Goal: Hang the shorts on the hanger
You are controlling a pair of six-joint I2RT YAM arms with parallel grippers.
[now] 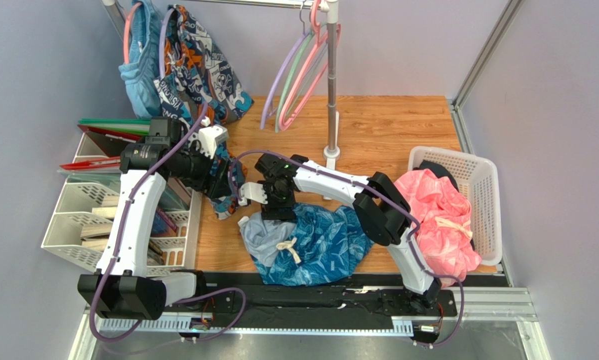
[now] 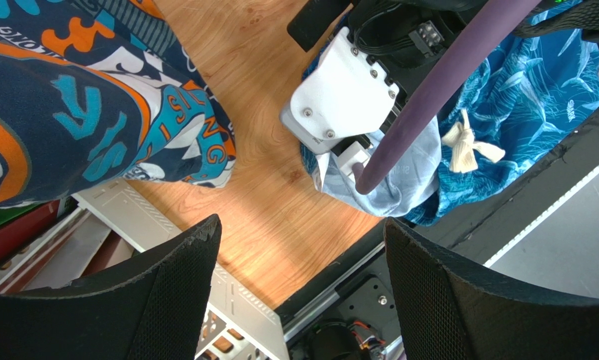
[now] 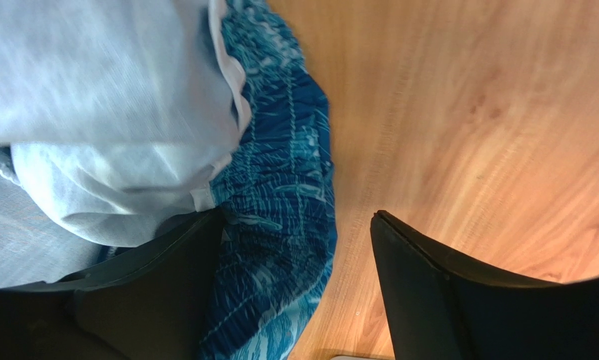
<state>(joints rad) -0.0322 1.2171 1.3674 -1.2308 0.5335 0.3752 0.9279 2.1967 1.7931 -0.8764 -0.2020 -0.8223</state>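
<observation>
The blue-teal shorts [image 1: 325, 240] lie crumpled on the wood table near the front edge, pale lining and white drawstring [image 1: 287, 250] showing. They also show in the left wrist view [image 2: 535, 97] and the right wrist view [image 3: 280, 195]. My right gripper [image 1: 274, 212] is open at the shorts' upper left corner; the waistband edge lies between the jaws against the left finger [image 3: 152, 300]. My left gripper [image 1: 225, 191] is open and empty above the table, left of the shorts. The lavender hanger [image 1: 283, 79] hangs on the rack at the back.
A mint-green hanger [image 1: 298, 71] and a pink hanger [image 1: 310, 90] hang beside the lavender one by the rack pole [image 1: 331, 90]. A navy cartoon-print garment [image 1: 201, 67] and light blue shorts [image 1: 140, 67] hang back left. File trays [image 1: 77, 217] stand left; a white basket [image 1: 479, 169] holds pink cloth right.
</observation>
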